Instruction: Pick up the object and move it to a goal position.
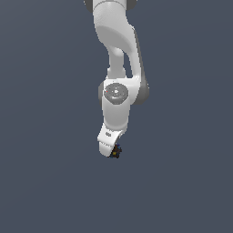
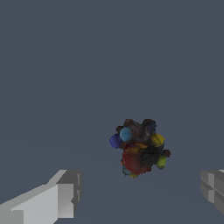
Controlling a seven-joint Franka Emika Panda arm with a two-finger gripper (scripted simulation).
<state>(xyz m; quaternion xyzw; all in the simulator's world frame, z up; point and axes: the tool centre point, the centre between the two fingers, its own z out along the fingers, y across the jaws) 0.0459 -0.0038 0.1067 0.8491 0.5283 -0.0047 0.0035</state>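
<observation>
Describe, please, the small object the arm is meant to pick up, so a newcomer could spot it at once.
Follow the white arm down to its pincer on the plain grey-blue ground. Right at the pincer's tip, on the exterior view's right, sits the object. It is a tiny dark, lumpy clump speckled with blue, red and yellow-green, the only coloured thing there.

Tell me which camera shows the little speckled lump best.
The wrist view: the lump is large and unobstructed there, between the open gripper fingers, its colours distinct. In the exterior view it is only a tiny dark speck partly hidden beside the gripper.
</observation>
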